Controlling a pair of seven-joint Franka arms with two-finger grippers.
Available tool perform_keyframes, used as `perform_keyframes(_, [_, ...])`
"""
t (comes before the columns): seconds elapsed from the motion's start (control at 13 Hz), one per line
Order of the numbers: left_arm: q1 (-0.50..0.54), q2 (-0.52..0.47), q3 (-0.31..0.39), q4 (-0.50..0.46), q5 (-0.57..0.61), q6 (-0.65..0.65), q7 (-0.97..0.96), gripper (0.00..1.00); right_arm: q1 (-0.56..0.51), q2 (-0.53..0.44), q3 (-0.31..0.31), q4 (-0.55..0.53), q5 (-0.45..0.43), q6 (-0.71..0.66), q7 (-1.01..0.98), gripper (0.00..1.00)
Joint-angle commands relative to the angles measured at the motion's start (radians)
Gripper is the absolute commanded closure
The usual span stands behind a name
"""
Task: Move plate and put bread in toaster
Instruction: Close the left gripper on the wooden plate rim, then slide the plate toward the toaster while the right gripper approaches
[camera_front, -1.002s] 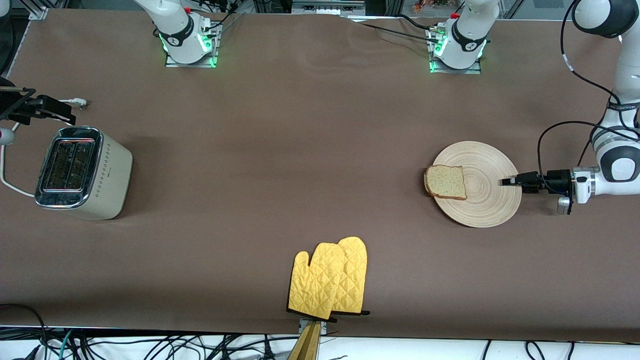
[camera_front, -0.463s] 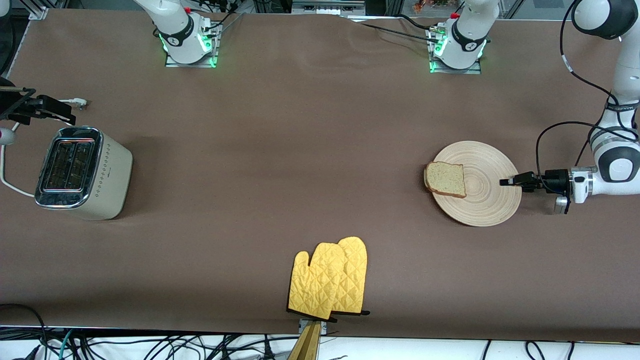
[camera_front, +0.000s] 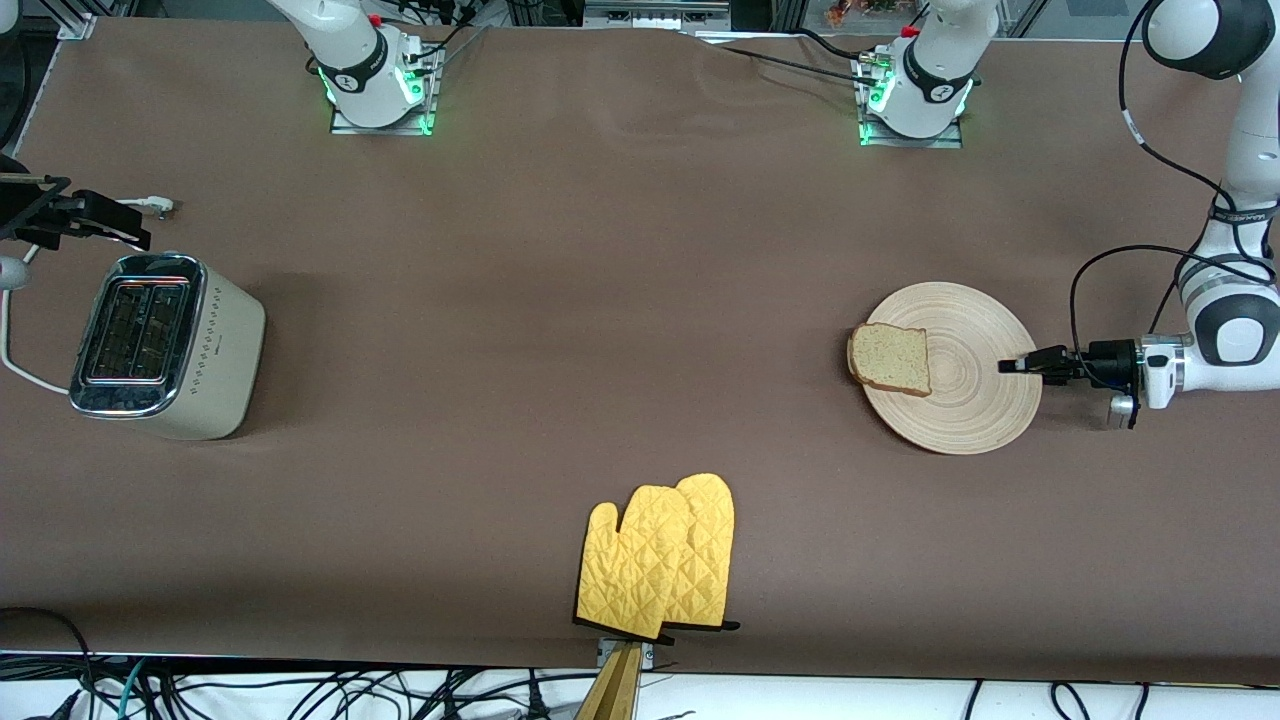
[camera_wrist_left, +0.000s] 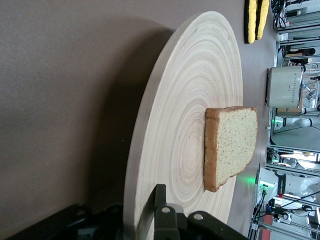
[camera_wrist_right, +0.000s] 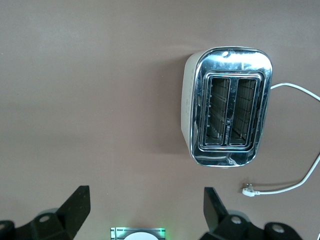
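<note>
The round pale wooden plate (camera_front: 968, 400) lies at the left arm's end of the table. A slice of bread (camera_front: 889, 358) rests on the part of it toward the right arm's end, overhanging the rim a little. My left gripper (camera_front: 1012, 366) lies level with the table and is shut on the plate's rim, one finger on top and the other hidden beneath. The left wrist view shows the plate (camera_wrist_left: 185, 100), the bread (camera_wrist_left: 234, 140) and that gripper (camera_wrist_left: 144, 206). The cream toaster (camera_front: 165, 345) stands at the right arm's end. My right gripper (camera_wrist_right: 145, 210) hangs open near the toaster (camera_wrist_right: 227, 115), holding nothing.
A pair of yellow oven mitts (camera_front: 660, 560) lies near the table's front edge, midway along it. The toaster's white cord (camera_wrist_right: 295, 185) runs out from the toaster and ends in a loose plug (camera_front: 160, 207) on the cloth.
My left gripper has shut on the plate's rim. The plate and the bread on it have shifted very slightly. The right arm has not moved.
</note>
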Motion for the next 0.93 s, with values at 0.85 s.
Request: perform_keyframes(0.85, [-0.115, -0.043, -0.212, -0.011, -0.174, 0.036, -0.255, 1.00, 0.009, 0.014, 0.018, 0.000, 0.013, 0.058, 0.012, 0.00])
